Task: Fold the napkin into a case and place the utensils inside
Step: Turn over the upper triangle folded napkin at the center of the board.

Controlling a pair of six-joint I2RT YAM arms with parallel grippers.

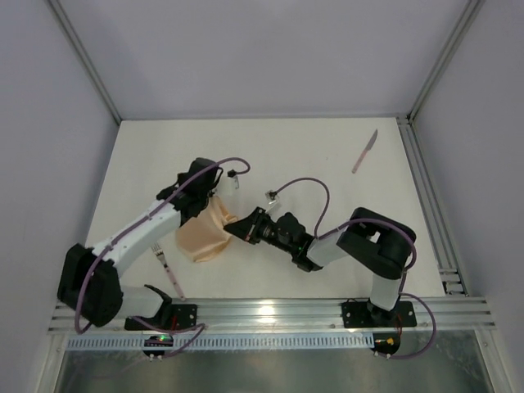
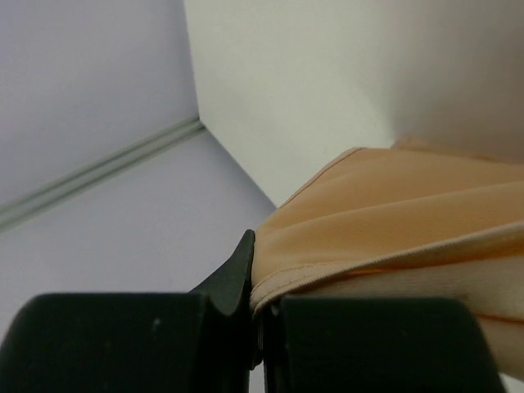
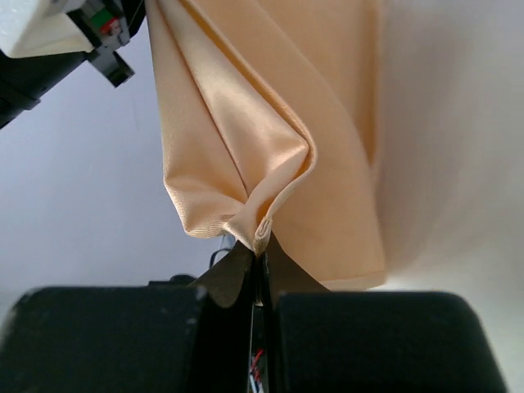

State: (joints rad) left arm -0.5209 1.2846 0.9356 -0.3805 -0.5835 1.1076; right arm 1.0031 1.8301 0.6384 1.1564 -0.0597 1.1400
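On the white worktop (image 1: 311, 147) we see both arms reaching in towards its left half. The left arm (image 1: 139, 233) stretches from the near left corner, and the right arm (image 1: 360, 246) bends back from the near right.

Between them hangs the napkin (image 1: 205, 237), a peach-orange cloth bunched into loose folds. Its upper part is lifted and its lower part sags onto the worktop left of centre, towards the near edge.

The left gripper (image 1: 211, 199) is at the cloth's far side. In its wrist view we see the jaws pressed together on a hemmed edge of the napkin (image 2: 393, 213), with the gripper (image 2: 255, 274) pinching right at the hem. The right gripper (image 1: 232, 227) is at the cloth's right side. In its own view the jaws (image 3: 260, 246) are clamped on a gathered fold of the napkin (image 3: 270, 106), which fans out beyond them.

The knife (image 1: 365, 152) lies tilted near the far right corner, well apart from the cloth. The fork (image 1: 168, 270) lies close to the near edge, between the left arm and the napkin.
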